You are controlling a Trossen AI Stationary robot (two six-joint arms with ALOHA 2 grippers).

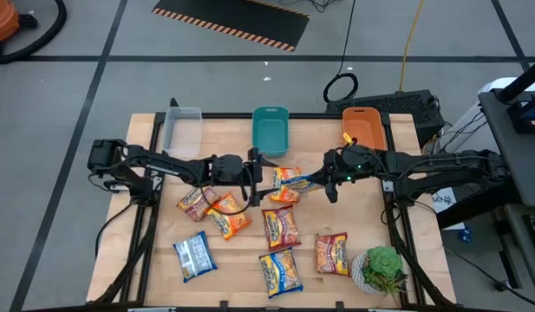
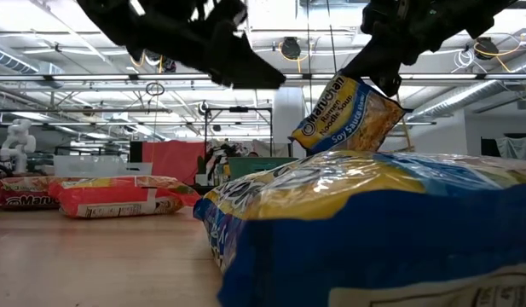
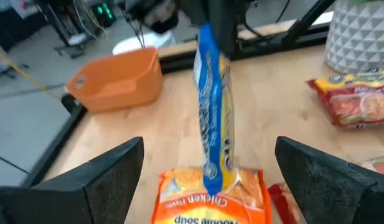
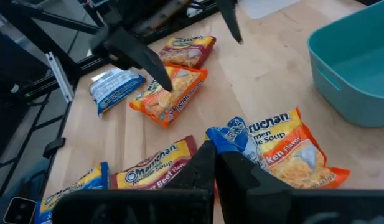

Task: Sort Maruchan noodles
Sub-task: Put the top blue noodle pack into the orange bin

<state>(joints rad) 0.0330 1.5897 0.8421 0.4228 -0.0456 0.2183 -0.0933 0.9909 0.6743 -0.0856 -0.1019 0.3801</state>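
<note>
Wooden table (image 1: 163, 269) viewed from above, with both arms meeting near its centre. Right gripper (image 1: 322, 179) is clamped on the blue edge of a yellow-blue Maruchan packet (image 1: 300, 181), holding it off the surface; the low view shows this packet (image 2: 348, 115) hanging tilted in the air, its label reading "Soy Sauce Flavor". Left gripper (image 1: 254, 170) stands just beside the held packet with its fingers (image 3: 95, 183) spread wide and gripping nothing; its wrist view shows the packet edge-on (image 3: 213, 124) between them, untouched.

Beneath lies an orange chicken-flavour packet (image 1: 286, 185). Other packets rest flat on the table: a red one (image 1: 194, 202) and an orange one (image 1: 228, 216) toward the left, a beef-flavour packet (image 1: 282, 226) at centre, a blue-white packet (image 1: 193, 256) at front left, a yellow-blue packet (image 1: 280, 270) at front centre, and a red packet (image 1: 331, 253) near the potted plant (image 1: 381, 269).

Three bins line the far edge: clear (image 1: 182, 128), teal (image 1: 270, 130) and orange (image 1: 365, 126).
</note>
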